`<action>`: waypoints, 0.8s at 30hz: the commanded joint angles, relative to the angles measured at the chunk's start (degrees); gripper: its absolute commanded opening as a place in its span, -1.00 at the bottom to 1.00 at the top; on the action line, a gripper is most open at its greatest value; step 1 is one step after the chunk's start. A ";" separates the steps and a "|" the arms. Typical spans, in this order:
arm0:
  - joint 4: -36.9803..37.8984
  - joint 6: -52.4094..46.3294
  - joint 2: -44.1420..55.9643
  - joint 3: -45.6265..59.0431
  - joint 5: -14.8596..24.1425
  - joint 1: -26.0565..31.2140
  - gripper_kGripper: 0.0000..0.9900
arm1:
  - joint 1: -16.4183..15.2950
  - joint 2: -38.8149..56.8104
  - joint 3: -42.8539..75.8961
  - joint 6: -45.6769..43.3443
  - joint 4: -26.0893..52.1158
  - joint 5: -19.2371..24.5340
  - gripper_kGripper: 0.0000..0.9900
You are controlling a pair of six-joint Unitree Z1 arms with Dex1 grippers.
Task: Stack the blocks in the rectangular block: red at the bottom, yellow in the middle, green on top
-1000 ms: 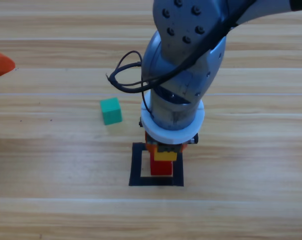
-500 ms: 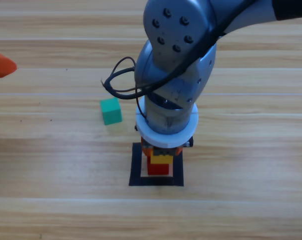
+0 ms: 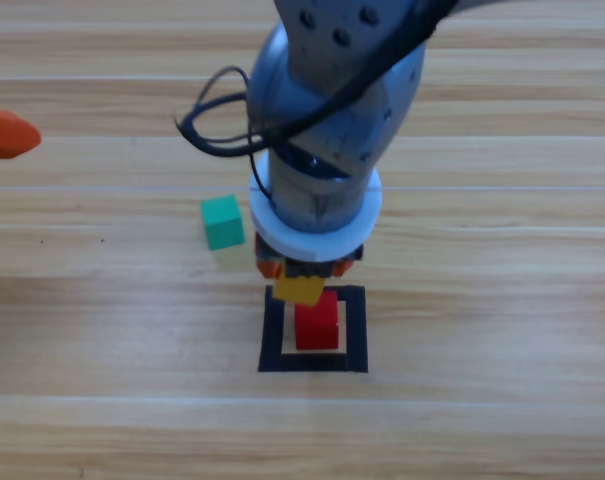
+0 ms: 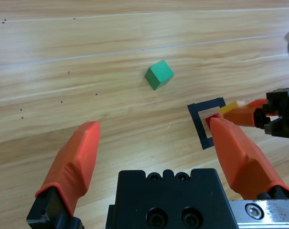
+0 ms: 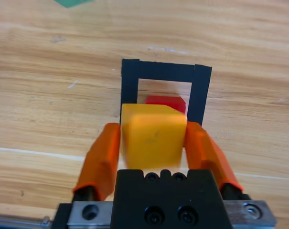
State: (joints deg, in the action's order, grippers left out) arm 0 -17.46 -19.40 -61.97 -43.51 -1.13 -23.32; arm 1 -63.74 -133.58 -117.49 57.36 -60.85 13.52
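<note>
Right gripper (image 3: 300, 283) up above the black frame (image 3: 272, 335), at its far edge. Jaws squeezed tight on the yellow cube (image 5: 154, 137), one on each side. Yellow cube up in the air, not touching anything below, hanging over the far-left part of the frame.

Red cube (image 3: 317, 325) flat on the worktop (image 3: 502, 300) inside the frame, wood showing around it. Nothing on top of it. From the right wrist, only a bit of red peeking out past the yellow cube.

Green cube (image 3: 222, 221) alone on the wood, outside the frame, off past its far-left corner, well apart from it and turned a little.

Left gripper (image 4: 156, 157) waiting far off to the left of the frame, looking toward it. Jaws wide apart, nothing between them but wood.
</note>
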 commanded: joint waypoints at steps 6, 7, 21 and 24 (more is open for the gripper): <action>0.85 -0.46 -1.05 1.67 0.86 1.17 1.00 | -3.32 -3.27 -1.69 0.39 -3.13 1.95 0.26; 0.85 -0.46 -0.96 1.67 0.86 1.17 1.00 | -3.32 -3.27 -1.69 0.39 -3.22 2.04 0.26; 0.68 -0.46 -1.05 1.49 0.78 1.17 1.00 | -1.12 -0.45 -2.31 -11.13 -4.80 0.98 1.00; 0.50 -0.46 -0.96 1.32 0.78 1.17 1.00 | -1.04 -0.98 -4.33 -17.54 -4.80 -0.07 1.00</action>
State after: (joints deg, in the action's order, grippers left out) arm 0 -17.28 -19.40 -61.98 -43.03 -1.13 -23.32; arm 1 -65.42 -133.54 -119.58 46.28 -64.60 14.78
